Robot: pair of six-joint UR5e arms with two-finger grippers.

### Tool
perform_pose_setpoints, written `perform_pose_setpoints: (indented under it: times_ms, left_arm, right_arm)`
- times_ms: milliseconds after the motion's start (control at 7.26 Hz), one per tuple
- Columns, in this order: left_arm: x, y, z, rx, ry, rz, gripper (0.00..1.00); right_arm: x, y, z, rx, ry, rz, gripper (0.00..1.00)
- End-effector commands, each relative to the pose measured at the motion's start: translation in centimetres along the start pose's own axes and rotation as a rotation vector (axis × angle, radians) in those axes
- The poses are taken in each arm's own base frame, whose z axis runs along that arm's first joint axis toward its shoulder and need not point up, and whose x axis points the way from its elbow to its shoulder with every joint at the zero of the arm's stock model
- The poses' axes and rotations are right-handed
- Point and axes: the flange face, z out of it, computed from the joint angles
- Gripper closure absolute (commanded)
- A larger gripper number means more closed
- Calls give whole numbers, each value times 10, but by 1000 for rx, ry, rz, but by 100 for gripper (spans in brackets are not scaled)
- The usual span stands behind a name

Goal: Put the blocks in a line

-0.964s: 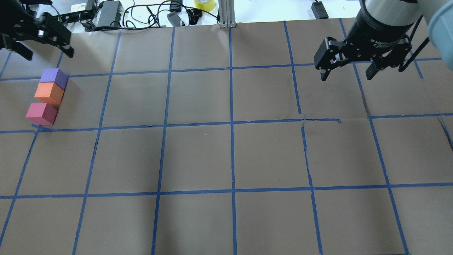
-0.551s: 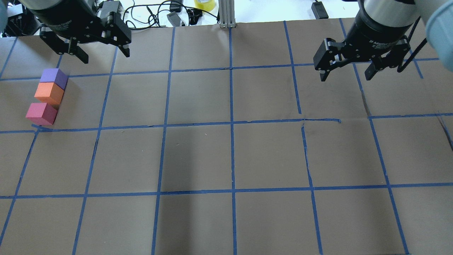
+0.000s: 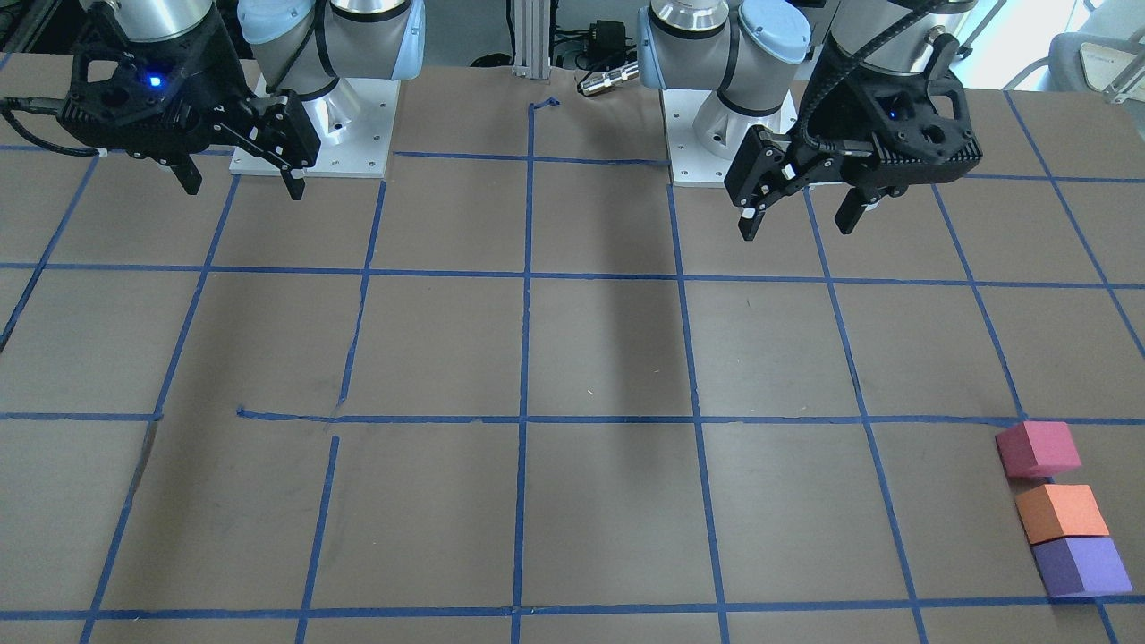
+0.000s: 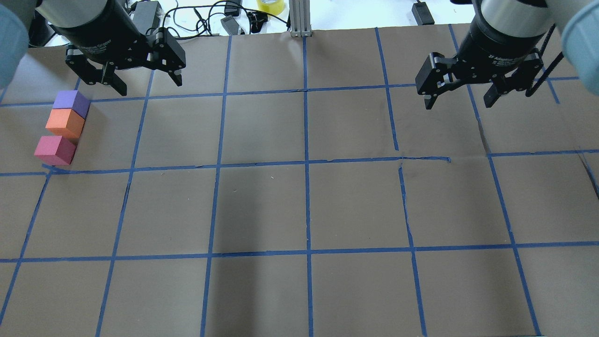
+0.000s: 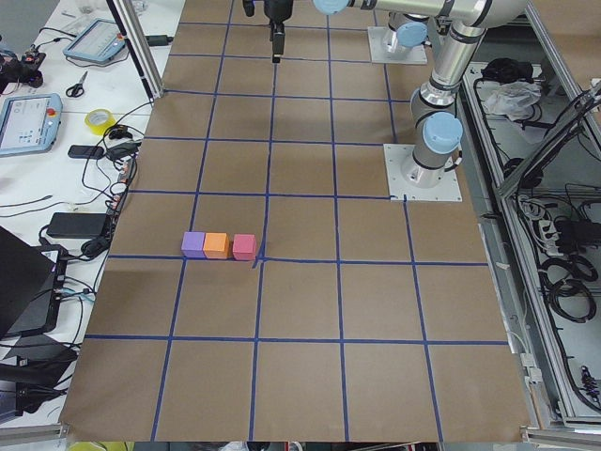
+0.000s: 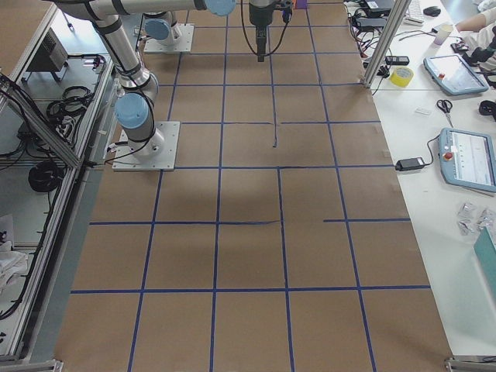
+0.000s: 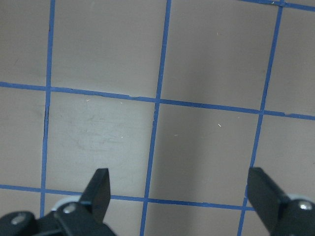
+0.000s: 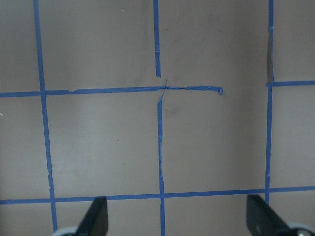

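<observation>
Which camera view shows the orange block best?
Exterior front-facing: the orange block appears largest, top and side faces visible, against the purple block. Overhead shows it nearly as well; exterior left, small; wrist views miss it.

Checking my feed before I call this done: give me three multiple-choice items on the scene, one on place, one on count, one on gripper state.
1. Which block is in the middle of the row?
A. purple block
B. pinkish-red block
C. orange block

2. How many blocks are on the table?
A. three
B. two
C. four

3. The left gripper is:
A. shut on a block
B. open and empty
C. out of view

Key:
1 C, the orange block lies between the other two.
2 A, one block of each colour shows.
3 B, its fingers stand apart with nothing between them.
</observation>
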Motion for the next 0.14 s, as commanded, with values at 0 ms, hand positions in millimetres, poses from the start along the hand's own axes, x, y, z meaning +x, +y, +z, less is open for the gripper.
perform_pose_setpoints:
  times_ms: [0]
  left_arm:
    - [-4,-1,1,4,-47,-3,0]
  right_arm:
    - [0,0,8,-15,-1,6,0]
